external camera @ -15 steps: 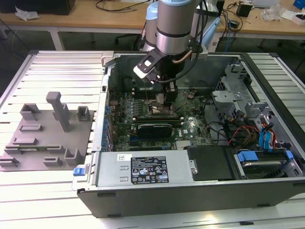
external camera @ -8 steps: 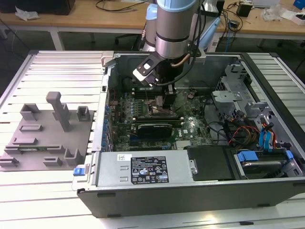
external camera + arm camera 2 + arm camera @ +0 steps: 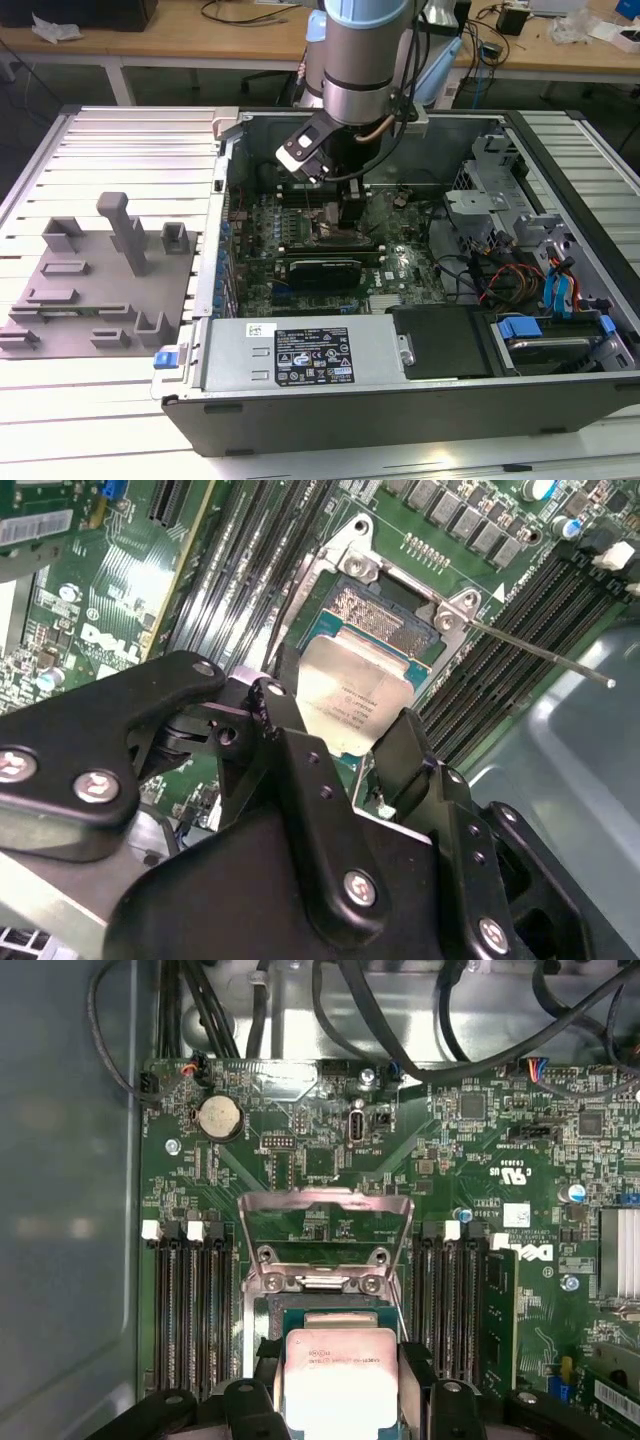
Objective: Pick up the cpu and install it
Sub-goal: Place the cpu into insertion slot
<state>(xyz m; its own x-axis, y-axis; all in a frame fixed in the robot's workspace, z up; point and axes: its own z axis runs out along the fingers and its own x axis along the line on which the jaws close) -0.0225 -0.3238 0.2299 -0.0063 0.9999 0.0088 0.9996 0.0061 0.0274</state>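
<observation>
On the exterior view's left, a grey fixture plate point(image 3: 95, 300) lies on the slatted tabletop point(image 3: 130, 130) and carries several grey blocks. Beside it stands the open computer case point(image 3: 400, 415). The case holds a green motherboard point(image 3: 400, 265), a power supply point(image 3: 300, 355) along its near wall, and a drive cage point(image 3: 555, 335) toward the exterior view's right. The arm reaches into the case. In both wrist views the end effector point(image 3: 338, 712) grips the cpu point(image 3: 340, 1380) between its two black fingers, directly over the socket point(image 3: 385, 615), whose metal frame point(image 3: 325, 1200) stands raised. There is one cpu, one socket and one coin cell point(image 3: 220, 1117), and two banks of memory slots point(image 3: 195, 1300) flank the socket.
</observation>
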